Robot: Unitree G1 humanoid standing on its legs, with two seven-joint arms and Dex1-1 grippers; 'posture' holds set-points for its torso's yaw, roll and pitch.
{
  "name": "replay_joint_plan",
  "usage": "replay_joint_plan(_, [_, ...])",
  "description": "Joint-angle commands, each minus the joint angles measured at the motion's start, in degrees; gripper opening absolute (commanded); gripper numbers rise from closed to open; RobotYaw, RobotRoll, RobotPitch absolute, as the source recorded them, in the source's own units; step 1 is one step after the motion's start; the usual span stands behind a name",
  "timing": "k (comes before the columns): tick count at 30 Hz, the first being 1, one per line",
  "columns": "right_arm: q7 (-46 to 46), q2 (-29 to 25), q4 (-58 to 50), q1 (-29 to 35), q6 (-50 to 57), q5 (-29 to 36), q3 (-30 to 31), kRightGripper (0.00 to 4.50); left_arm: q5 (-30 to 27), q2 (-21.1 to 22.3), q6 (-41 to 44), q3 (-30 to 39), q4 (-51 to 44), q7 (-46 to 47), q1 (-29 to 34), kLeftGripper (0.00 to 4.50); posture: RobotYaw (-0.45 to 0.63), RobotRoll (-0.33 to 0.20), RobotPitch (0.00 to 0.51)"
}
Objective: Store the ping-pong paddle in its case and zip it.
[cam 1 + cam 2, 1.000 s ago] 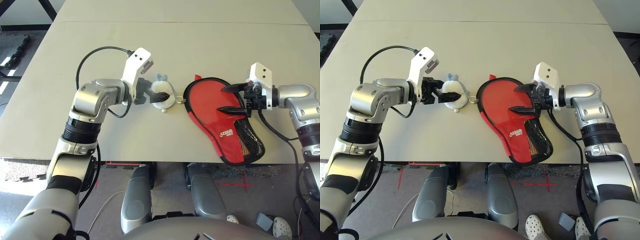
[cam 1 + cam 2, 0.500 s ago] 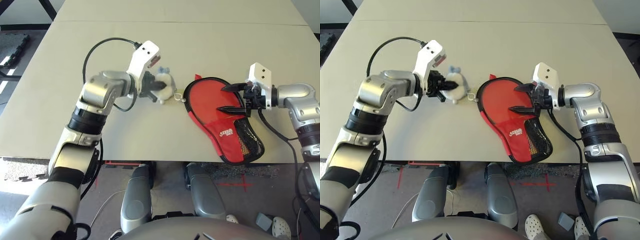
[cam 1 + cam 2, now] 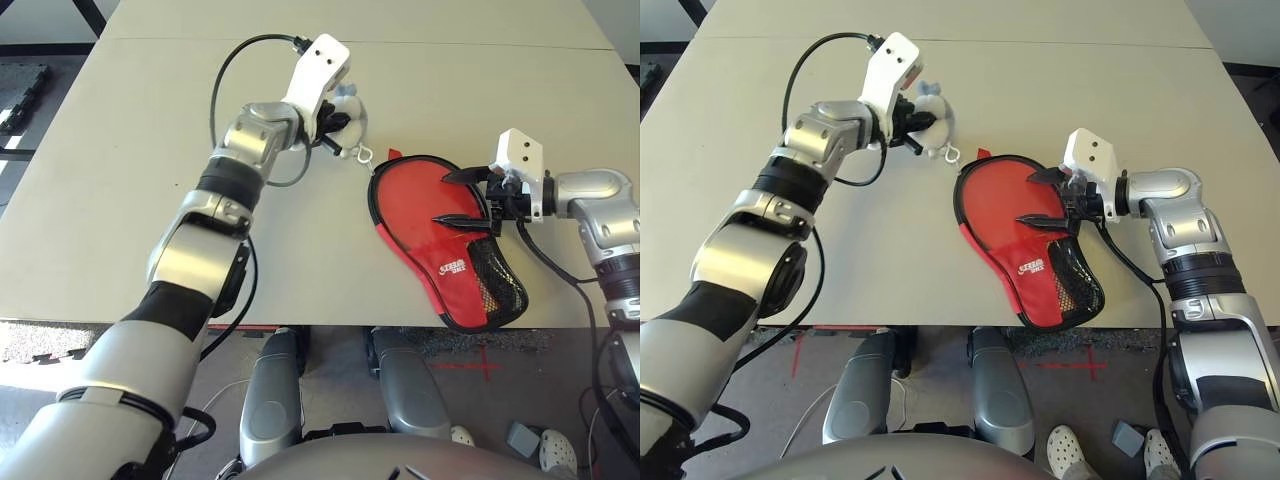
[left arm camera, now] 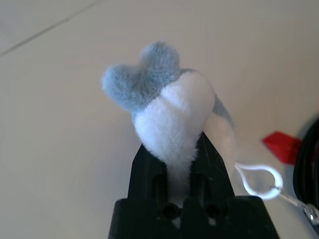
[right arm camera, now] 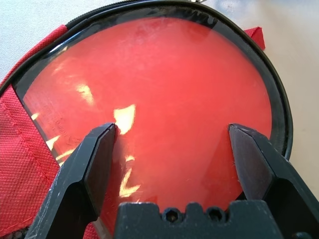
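Red soft fabric case [image 3: 455, 270], paddle-shaped with a black zipper rim, lies flat at the near right part of the pale beige table [image 3: 120, 180]; its narrow end with the black mesh pocket [image 3: 495, 280] and small white logo [image 3: 453, 266] reaches the table's near edge. Inside the case sits the ping-pong paddle [image 5: 149, 89]: its round, glossy red rubber face fills the wide end, ringed by the zipper rim. Handle is hidden under the red fabric flap.

Right gripper [image 3: 462, 197] is over the case's far-right side, black fingers [image 5: 92, 164] spread wide, one over each side of the paddle face, gripping nothing (whether the tips touch the rubber can't be told).

Left gripper [image 3: 333, 128] is up beyond the case, toward the far left of it, fingers pinched on a white fluffy ball [image 4: 172, 119] with a grey-blue plush tuft on top. A white cord loop [image 4: 256, 180] with a small metal clasp hangs off the ball, just beside the case's far rim.
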Motion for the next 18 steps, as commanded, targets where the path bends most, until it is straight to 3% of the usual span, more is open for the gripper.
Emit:
replay_joint_plan(1, [-0.4,0.2,2.3,5.3,2.5,-4.4,4.8,4.5,1.5,-1.5,-6.7,2.8,5.0,6.3,-3.7,0.23,-0.11,0.0,0.291])
replay_joint_plan(7, [-1.1,-0.1,0.2,6.7,3.5,-4.2,4.9,4.5,0.8,-6.6,-12.2,7.9,9.2,15.0,-9.2,0.23,-0.14,0.0,0.283])
replay_joint_plan(18, [-2.0,-0.7,-2.0,8.2,4.8,-3.8,4.6,4.5,1.6,-15.2,-15.4,11.3,10.5,16.8,-11.8,0.23,-0.17,0.0,0.277])
